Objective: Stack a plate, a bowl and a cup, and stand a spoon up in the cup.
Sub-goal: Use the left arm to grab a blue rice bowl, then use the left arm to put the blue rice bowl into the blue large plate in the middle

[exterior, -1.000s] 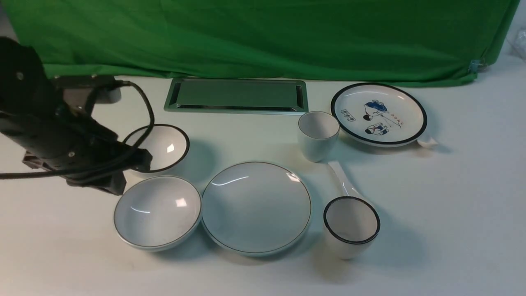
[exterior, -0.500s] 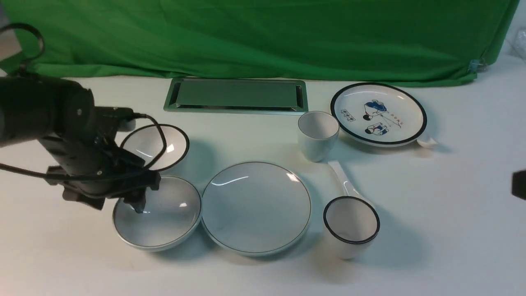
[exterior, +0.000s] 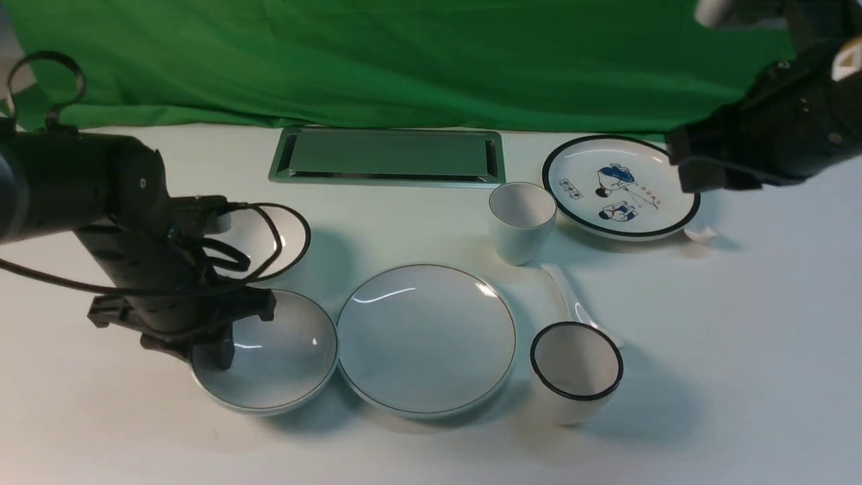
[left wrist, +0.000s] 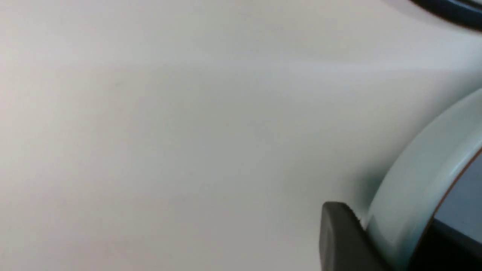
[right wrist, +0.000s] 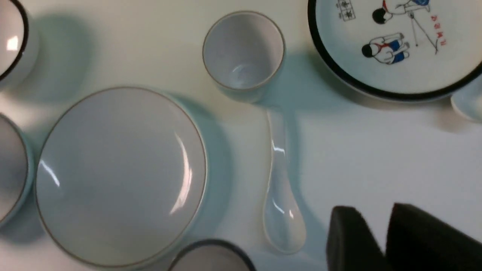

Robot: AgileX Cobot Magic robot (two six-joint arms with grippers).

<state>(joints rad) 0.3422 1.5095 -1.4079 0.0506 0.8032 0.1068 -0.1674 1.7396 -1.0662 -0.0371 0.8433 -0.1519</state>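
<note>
The bowl (exterior: 276, 360) sits at the front left, touching the plate (exterior: 425, 337) to its right. My left gripper (exterior: 219, 350) is closing on the bowl's left rim: in the left wrist view one finger (left wrist: 339, 237) presses the outer wall of the bowl (left wrist: 425, 169) and the other is inside. The cup (exterior: 522, 219) stands upright behind the plate. The spoon (exterior: 569, 296) lies flat between the cup and a black-rimmed cup, which hides part of its scoop. My right gripper (exterior: 697, 176) hangs high over the picture plate, partly open and empty. Its wrist view shows the gripper (right wrist: 376, 214), spoon (right wrist: 280, 188), cup (right wrist: 243, 52) and plate (right wrist: 120, 173).
A black-rimmed bowl (exterior: 279, 236) stands behind the left arm. A black-rimmed cup (exterior: 576, 370) stands at the plate's right. A black-rimmed picture plate (exterior: 619, 185) is at the back right, with a second spoon's end (exterior: 700, 233) beside it. A metal recess (exterior: 387, 156) and green cloth lie at the back.
My left gripper came down from behind onto the bowl's left rim and is closing. The bowl and plate slid slightly right. My right arm entered at the upper right.
</note>
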